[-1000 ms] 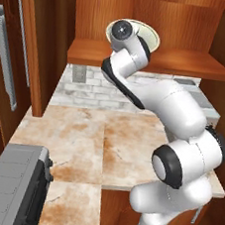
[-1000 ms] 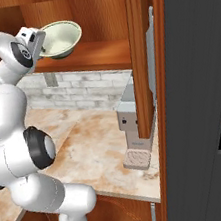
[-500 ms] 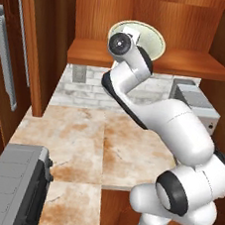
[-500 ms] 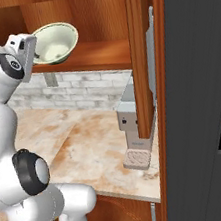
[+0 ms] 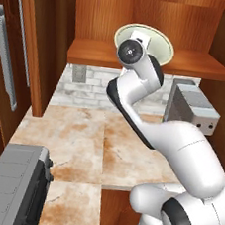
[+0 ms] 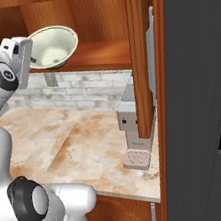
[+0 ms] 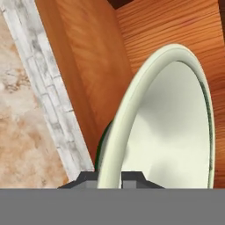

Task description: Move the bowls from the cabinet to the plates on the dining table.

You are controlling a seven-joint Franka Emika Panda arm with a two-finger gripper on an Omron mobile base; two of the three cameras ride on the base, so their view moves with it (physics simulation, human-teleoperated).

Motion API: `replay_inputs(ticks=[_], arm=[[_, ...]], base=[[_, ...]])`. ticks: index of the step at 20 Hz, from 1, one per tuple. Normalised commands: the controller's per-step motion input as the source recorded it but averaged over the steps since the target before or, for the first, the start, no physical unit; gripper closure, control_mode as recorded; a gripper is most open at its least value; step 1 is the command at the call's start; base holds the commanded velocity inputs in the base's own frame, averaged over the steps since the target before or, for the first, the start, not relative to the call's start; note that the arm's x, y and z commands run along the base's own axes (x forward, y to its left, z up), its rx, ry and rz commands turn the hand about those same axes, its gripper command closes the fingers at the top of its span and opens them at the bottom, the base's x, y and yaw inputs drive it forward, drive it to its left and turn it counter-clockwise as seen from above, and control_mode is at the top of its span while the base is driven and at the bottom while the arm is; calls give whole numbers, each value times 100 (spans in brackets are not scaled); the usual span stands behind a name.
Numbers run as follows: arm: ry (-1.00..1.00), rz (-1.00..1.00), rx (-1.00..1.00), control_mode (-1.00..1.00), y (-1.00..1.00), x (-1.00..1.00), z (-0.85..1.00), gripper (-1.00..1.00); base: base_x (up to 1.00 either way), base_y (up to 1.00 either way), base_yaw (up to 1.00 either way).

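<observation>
Where rim meets hand (image 7: 110, 176), fingers straddle near edge of cream bowl (image 6: 54, 44), pinched on it, one tip inside, one outside. Bowl tilted, just beyond hand, above cabinet (image 5: 205, 66) shelf. Marbled tabletop (image 5: 76, 135) well below hand.

The reddish-brown wooden cabinet shelf (image 5: 200, 65) lies bare to the right of the cream green-banded bowl (image 6: 54, 44). Below the shelf, the seamed marble worktop (image 5: 76, 135) is open, blocked only by the grey box appliance (image 5: 192, 107) at its right end.
</observation>
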Motion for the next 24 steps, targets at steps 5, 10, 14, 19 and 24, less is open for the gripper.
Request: replay_inputs(ticks=[5,10,14,19,24], arm=[[1,0,0,-100,-15,-60,23,100],[3,0,0,-100,-14,-60,21,100],[7,0,0,-100,-15,-54,25,100],[8,1,0,-100,-15,-48,17,100],[7,3,0,-100,-15,-46,10,100]], base=[[0,0,0],[0,0,0],[0,0,0],[0,0,0],[0,0,0]])
